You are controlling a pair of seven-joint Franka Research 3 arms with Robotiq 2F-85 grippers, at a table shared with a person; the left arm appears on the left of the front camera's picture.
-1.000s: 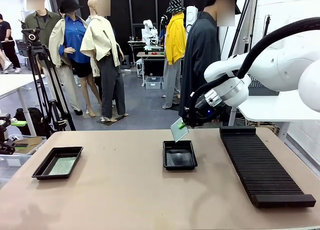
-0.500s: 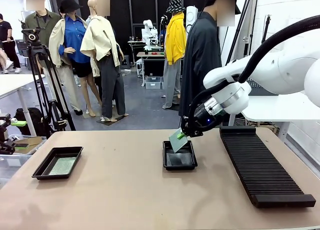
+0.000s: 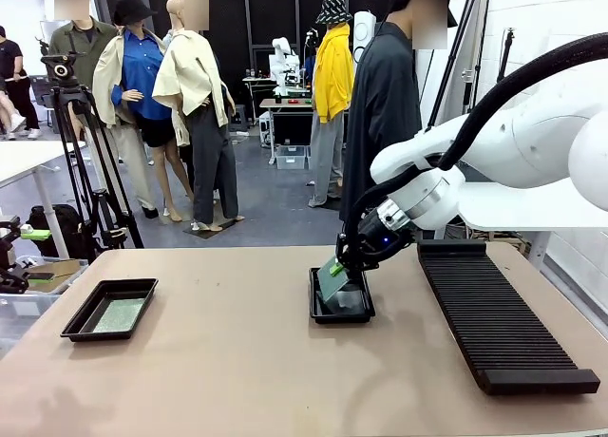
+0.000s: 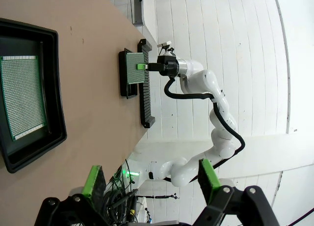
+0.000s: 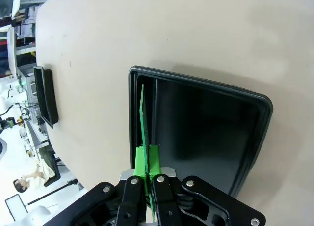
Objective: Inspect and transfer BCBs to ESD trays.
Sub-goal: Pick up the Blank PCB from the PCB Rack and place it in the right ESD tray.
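Observation:
My right gripper (image 3: 340, 263) is shut on a green BCB (image 3: 332, 276), which hangs tilted with its lower edge down inside the middle ESD tray (image 3: 343, 313). The right wrist view has that BCB (image 5: 143, 120) edge-on between the green pads (image 5: 141, 162), over the left wall of the black tray (image 5: 211, 137). A second BCB (image 3: 120, 314) lies flat in the left ESD tray (image 3: 93, 323). My left gripper (image 4: 151, 179) hangs open beside this tray (image 4: 55, 93), nothing between its fingers; the flat BCB (image 4: 22, 98) lies to one side of it.
A long black ribbed rack (image 3: 499, 313) lies along the table's right side, close to the middle tray. A person in a dark coat (image 3: 380, 104) stands at the far edge. A camera tripod (image 3: 90, 161) stands off the table's far left.
My right gripper has come down and slightly left with the BCB, from above the middle tray's far rim to down inside the tray. The left tray and its board have not moved.

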